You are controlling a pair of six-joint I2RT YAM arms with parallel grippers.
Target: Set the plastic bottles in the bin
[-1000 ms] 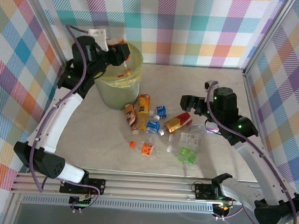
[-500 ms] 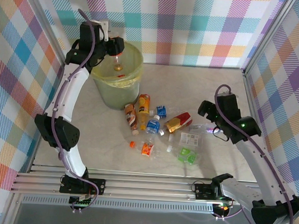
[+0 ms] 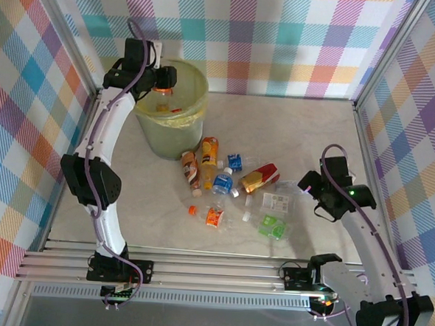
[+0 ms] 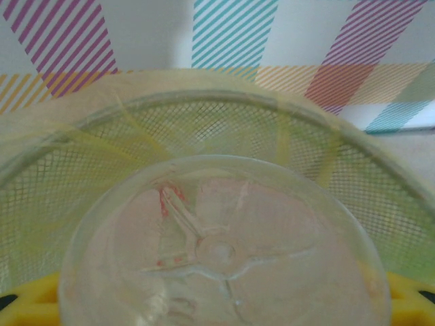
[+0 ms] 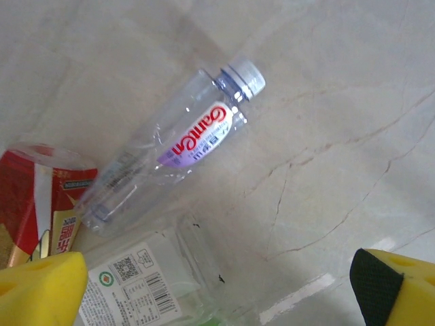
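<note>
- From above, the bin stands at the far left of the counter, close to the left frame post and the checked back wall. The yellow liner is folded over its rim.
- The left hand hangs over the bin's mouth, toward its left side.
- Loose bottles lie scattered mid-counter, mostly crushed, with orange, red, blue and green labels. The leftmost lie just beside the bin's foot.
- Bare counter runs along the back wall to the right of the bin. A narrower strip runs between the bottles and the front rail.
- The right hand hovers low at the right end of the scatter, near the right wall frame.
- Left wrist view: the round, ribbed base of a held bottle sits right up against the lens, clear with a faint pink tint and small red marks.
- The left hand is pinched on it, with yellow fingertips showing at both lower corners against its sides.
- Beyond it curve the bin's mesh wall and yellow liner, and the striped wall rises above the rim.
- Right wrist view: the right hand's fingertips are spread wide, with nothing between them.
- Below lies a clear bottle with a white cap and a white-and-purple label, slanting across pale marbled counter.
- A red-labelled bottle touches its lower end, and a flattened bottle with a white barcode label lies just beside it.
- Open counter spreads to the right of the clear bottle.
</note>
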